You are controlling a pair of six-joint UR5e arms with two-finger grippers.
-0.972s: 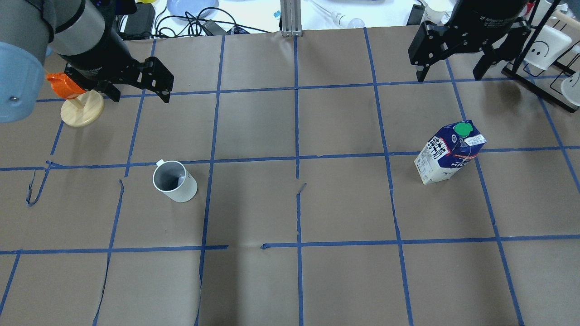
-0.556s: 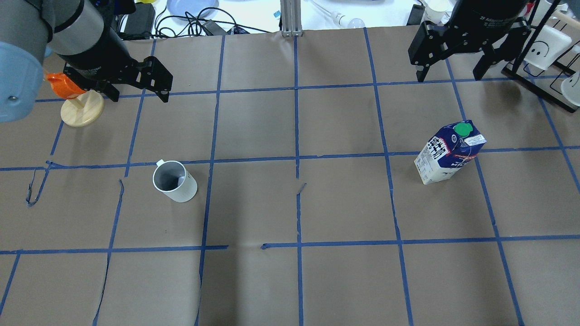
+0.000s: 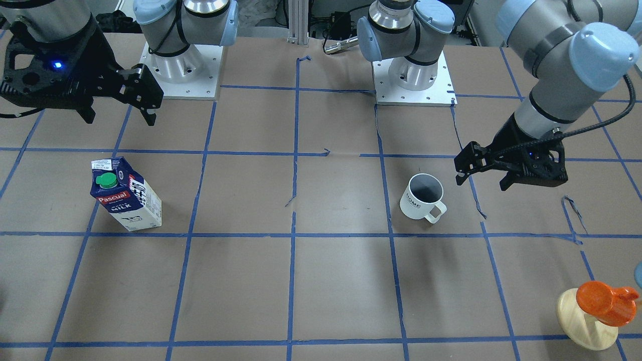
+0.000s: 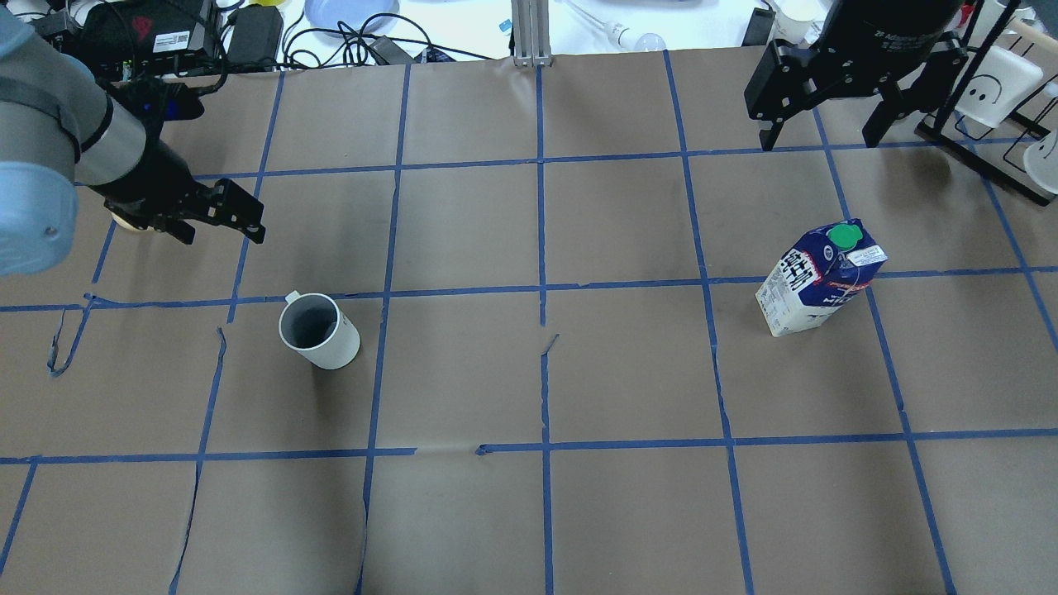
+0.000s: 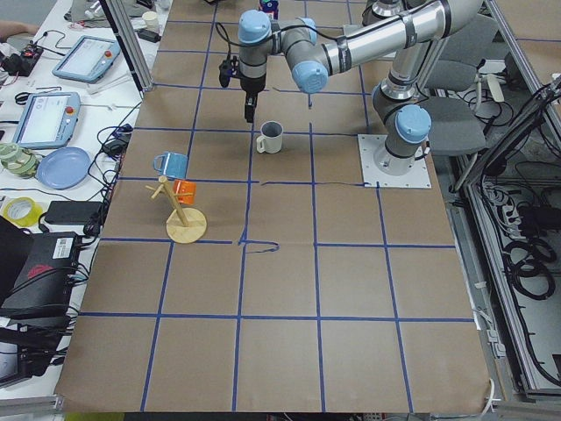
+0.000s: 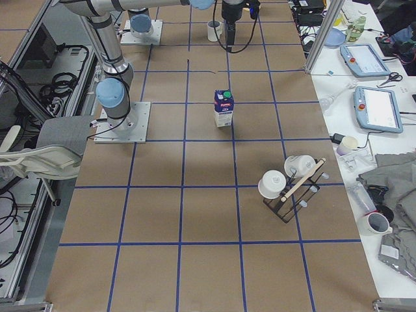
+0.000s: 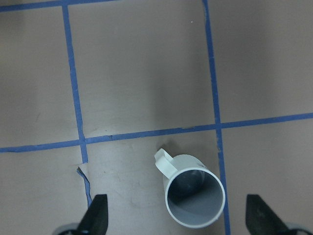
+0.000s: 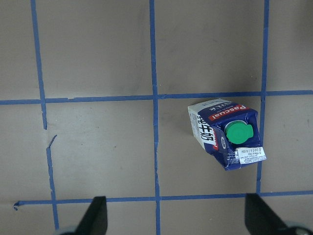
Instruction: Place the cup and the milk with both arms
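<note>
The cup [image 4: 318,330] is a white mug with a dark grey inside. It stands upright on the left half of the table, its "HOME" lettering showing in the front view [image 3: 422,196]. My left gripper [image 4: 219,231] is open and empty, hovering above the table just beside the cup. In the left wrist view the cup [image 7: 194,196] lies low between the two fingers [image 7: 98,218]. The milk [image 4: 818,279] is a navy and white carton with a green cap, upright on the right half. My right gripper [image 4: 818,136] is open and empty, high beyond the milk [image 8: 227,133].
A wooden stand with an orange cup [image 3: 597,311] is at the table's far left corner, mostly hidden by my left arm in the overhead view. A black wire rack with white cups [image 4: 996,91] stands at the far right. Cables and a blue plate [image 4: 347,12] lie past the far edge.
My left gripper has dropped lower and moved toward the cup, and its arm now covers the wooden stand in the overhead view. The right arm, the cup and the milk have not moved.
</note>
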